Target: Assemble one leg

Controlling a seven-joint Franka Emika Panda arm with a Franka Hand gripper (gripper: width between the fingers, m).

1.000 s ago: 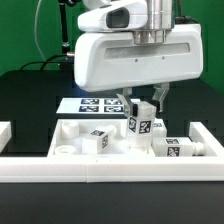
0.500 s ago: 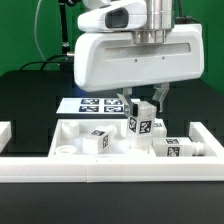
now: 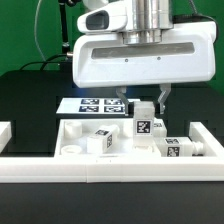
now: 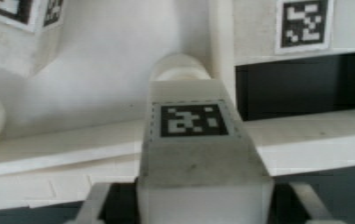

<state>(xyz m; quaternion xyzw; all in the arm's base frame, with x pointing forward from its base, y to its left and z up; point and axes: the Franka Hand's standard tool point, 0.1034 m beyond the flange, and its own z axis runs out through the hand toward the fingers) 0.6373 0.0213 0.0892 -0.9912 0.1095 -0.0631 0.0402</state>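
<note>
Fingers (image 3: 161,97) clamp the upright leg (image 3: 144,125), with another leg (image 3: 100,141) close beside it on the white panel (image 3: 72,130).

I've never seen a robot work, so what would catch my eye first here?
The robot's bulky white gripper fills the upper middle of the exterior view. Directly beneath it stands a small white plastic post with a black-and-white square tag, upright; two similar tagged posts sit beside it, one toward the exterior view's left, one toward its right.

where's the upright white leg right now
In the exterior view the small white plastic tagged leg stands upright at centre between the pincer's fingers, over the large flat white panel.
</note>
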